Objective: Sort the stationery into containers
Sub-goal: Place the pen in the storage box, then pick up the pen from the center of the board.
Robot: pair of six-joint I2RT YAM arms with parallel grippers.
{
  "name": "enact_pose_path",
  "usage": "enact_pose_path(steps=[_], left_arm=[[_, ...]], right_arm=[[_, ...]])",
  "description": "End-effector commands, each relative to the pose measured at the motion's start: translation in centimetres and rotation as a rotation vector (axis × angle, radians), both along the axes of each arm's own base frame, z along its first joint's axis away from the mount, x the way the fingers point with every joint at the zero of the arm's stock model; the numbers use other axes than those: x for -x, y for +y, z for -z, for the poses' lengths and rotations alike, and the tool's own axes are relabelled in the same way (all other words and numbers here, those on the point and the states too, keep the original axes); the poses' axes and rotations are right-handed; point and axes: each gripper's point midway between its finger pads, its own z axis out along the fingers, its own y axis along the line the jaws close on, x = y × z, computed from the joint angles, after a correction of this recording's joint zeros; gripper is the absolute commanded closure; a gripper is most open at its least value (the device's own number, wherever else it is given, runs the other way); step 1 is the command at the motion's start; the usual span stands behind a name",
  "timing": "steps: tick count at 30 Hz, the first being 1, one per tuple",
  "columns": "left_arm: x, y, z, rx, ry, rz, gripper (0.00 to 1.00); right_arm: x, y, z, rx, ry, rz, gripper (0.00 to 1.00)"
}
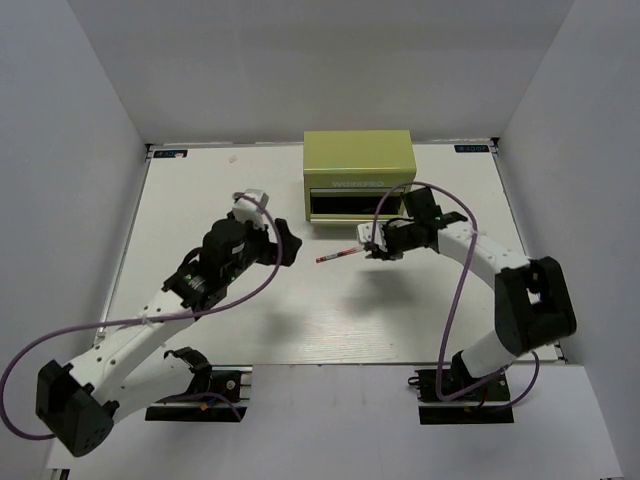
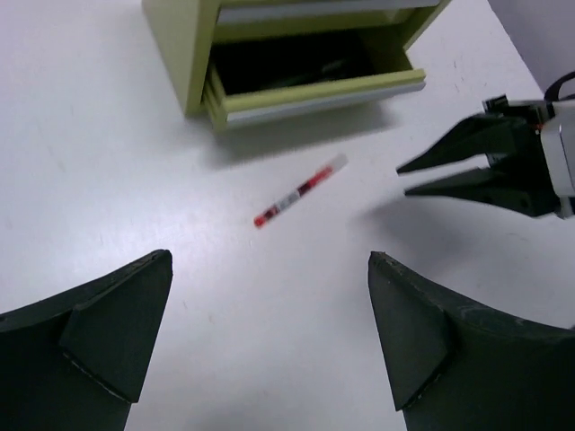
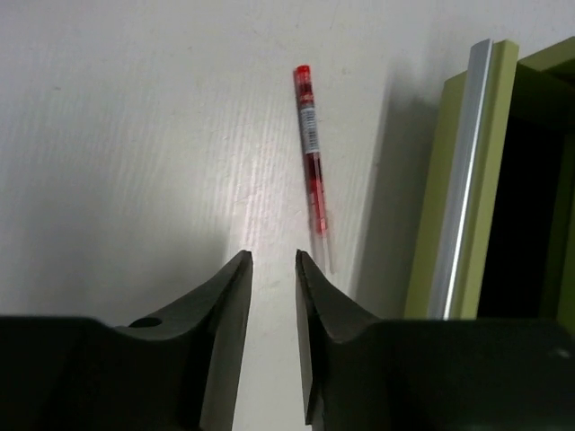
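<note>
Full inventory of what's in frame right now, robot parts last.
pen: 1, red and white, lying on the table in front of the open drawer, between the two grippers, untouched
cabinet: 1, olive-green, far centre of the table
lower drawer: 1, olive-green with a silver front strip, pulled open, contents too dark to tell
table: 1, white
cables: 2, purple, one along each arm
left gripper: 1, black, jaws wide apart, empty, left of the pen
right gripper: 1, black, jaws narrowly apart, empty, just short of the pen
</note>
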Motion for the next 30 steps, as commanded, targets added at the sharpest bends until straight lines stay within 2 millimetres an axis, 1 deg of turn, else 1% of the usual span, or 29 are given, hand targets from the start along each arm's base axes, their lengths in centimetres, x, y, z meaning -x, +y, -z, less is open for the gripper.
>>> enact_pose_path(steps=[1,2,3,4,5,6,7,9,10,12,14,15,16,17,18,19,20,21,22,23,24,25,26,27,28,29,30], left_arm=[[2.1,2.4,2.4,0.222,0.202,-0.225,0.00],[3.0,3.0,2.9,0.269,0.208,-0.236,0.00],[3.5,3.3,3.3,0.302,0.221,-0.257,0.00],[4.1,3.6,4.6,0.343,0.262,-0.282,0.00],[4.6,3.9,3.8,0.388,0.243,-0.279,0.00],[5.0,4.1,4.0,0.398,0.248,-0.282,0.00],[5.4,4.4,4.3,0.402,0.258,-0.288,0.00],[5.9,5.0,4.1,0.403,0.252,-0.297,0.00],[6.4,5.3,4.9,0.386,0.282,-0.309,0.00],[6.7,5.7,5.3,0.378,0.297,-0.326,0.00],[6.9,5.9,5.6,0.376,0.310,-0.332,0.00],[7.1,5.8,5.3,0.391,0.313,-0.324,0.00],[7.2,5.8,5.8,0.391,0.325,-0.330,0.00],[7.3,5.7,5.8,0.392,0.329,-0.321,0.00],[7.4,5.8,5.8,0.392,0.329,-0.321,0.00],[7.4,5.8,5.8,0.392,0.329,-0.321,0.00],[7.4,5.7,5.7,0.400,0.333,-0.325,0.00],[7.5,5.8,6.2,0.393,0.339,-0.327,0.00],[7.5,5.8,6.2,0.393,0.340,-0.327,0.00],[7.5,5.8,6.2,0.393,0.340,-0.327,0.00],[7.5,5.8,6.2,0.393,0.340,-0.327,0.00],[7.5,5.8,6.2,0.393,0.340,-0.327,0.00],[7.5,5.8,6.2,0.393,0.340,-0.327,0.00],[7.5,5.8,6.2,0.393,0.340,-0.327,0.00],[7.5,5.8,6.2,0.393,0.340,-0.327,0.00],[7.4,5.7,6.4,0.387,0.346,-0.329,0.00],[7.4,5.7,6.4,0.387,0.346,-0.329,0.00]], right_arm=[[-1.6,1.7,-0.3,0.033,-0.047,-0.072,0.69],[-1.7,2.1,0.0,0.054,-0.049,-0.079,0.70],[-2.6,2.5,-0.3,0.069,-0.060,-0.079,0.70],[-2.5,2.6,0.8,0.101,-0.044,-0.093,0.69],[-2.4,2.9,1.2,0.129,-0.046,-0.105,0.67],[-2.9,3.5,1.6,0.144,-0.058,-0.120,0.66],[-3.0,3.6,1.9,0.157,-0.058,-0.119,0.64],[-3.6,4.0,2.9,0.203,-0.068,-0.122,0.61],[-3.9,4.1,3.0,0.211,-0.069,-0.119,0.59],[-4.0,4.2,4.0,0.249,-0.057,-0.109,0.58],[-4.9,4.4,4.4,0.275,-0.069,-0.090,0.56],[-4.9,4.4,5.0,0.298,-0.063,-0.084,0.54],[-5.2,4.6,5.6,0.309,-0.060,-0.079,0.52],[-5.3,4.5,5.7,0.317,-0.060,-0.075,0.52],[-5.6,4.4,5.9,0.341,-0.072,-0.060,0.50],[-5.7,4.4,6.6,0.355,-0.061,-0.056,0.48],[-5.9,4.6,6.4,0.356,-0.066,-0.055,0.48],[-6.0,4.5,6.6,0.371,-0.062,-0.047,0.46],[-5.8,4.3,7.2,0.387,-0.045,-0.049,0.45],[-6.1,4.4,7.0,0.396,-0.053,-0.046,0.43],[-5.9,4.2,7.6,0.414,-0.034,-0.056,0.43],[-5.6,4.2,7.7,0.426,-0.027,-0.065,0.43],[-5.9,4.3,7.7,0.440,-0.028,-0.083,0.43],[-5.0,4.0,7.9,0.462,0.007,-0.098,0.44],[-4.6,4.0,8.5,0.477,0.031,-0.115,0.46],[-3.6,3.2,8.6,0.509,0.083,-0.138,0.51],[-3.3,3.3,9.0,0.521,0.106,-0.167,0.54]])
